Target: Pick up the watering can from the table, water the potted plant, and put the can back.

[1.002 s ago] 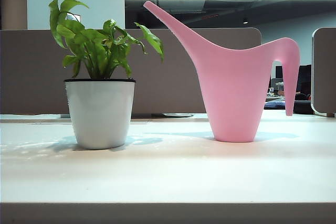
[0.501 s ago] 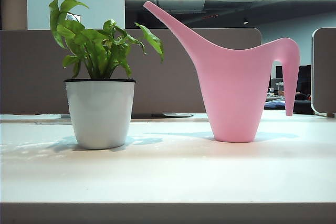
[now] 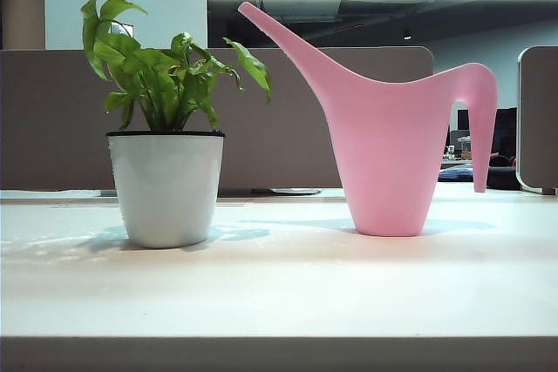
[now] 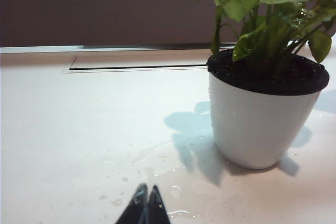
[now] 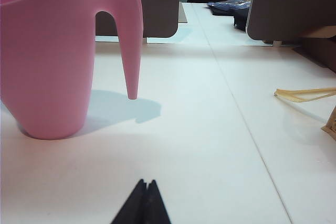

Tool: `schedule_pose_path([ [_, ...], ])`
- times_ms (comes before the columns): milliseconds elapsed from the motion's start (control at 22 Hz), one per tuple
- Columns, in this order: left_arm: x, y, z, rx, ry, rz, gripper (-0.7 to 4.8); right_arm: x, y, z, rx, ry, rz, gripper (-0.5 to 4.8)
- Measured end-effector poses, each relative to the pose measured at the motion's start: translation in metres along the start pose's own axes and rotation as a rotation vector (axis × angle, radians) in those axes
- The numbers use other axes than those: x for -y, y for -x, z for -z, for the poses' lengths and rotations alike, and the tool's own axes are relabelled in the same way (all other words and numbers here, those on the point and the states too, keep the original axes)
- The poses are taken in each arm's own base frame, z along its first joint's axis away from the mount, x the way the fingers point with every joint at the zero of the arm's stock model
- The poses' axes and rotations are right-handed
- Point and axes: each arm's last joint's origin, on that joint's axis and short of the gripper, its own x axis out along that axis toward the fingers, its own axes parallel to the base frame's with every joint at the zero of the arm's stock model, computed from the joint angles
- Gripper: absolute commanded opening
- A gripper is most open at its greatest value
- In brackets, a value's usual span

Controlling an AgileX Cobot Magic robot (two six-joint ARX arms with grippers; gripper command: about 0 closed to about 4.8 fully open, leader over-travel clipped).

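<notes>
- Office partitions back the white table (image 3: pixel 279 285); potted plant (image 3: pixel 166 185) and watering can (image 3: pixel 388 145) stand apart.
- Left gripper (image 4: pixel 146 188) and right gripper (image 5: pixel 147 182) hover low, pinched shut, empty.
- Smooth, likely light plastic; the arched handle (image 5: pixel 128 35) looks the surest hold.

Watering can (image 3: pixel 388 154): uniform pink. Potted plant (image 3: pixel 166 128): bright green leaves, glossy white pot (thin black rim). Table (image 3: pixel 288 294): plain white. Left gripper (image 4: pixel 144 205) and right gripper (image 5: pixel 144 203): black.

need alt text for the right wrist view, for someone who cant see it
A pink watering can stands upright on the white table, its arched handle toward the right. The shut right gripper sits low in front, touching nothing.
</notes>
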Motion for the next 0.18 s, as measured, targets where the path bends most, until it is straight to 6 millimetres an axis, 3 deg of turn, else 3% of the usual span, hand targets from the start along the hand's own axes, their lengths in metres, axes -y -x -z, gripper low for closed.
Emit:
schedule_pose_path([
  [182, 0.0, 0.0, 0.0, 0.0, 0.0, 0.0, -0.03, 0.0, 0.0, 0.0, 0.0, 0.0, 0.0, -0.01],
])
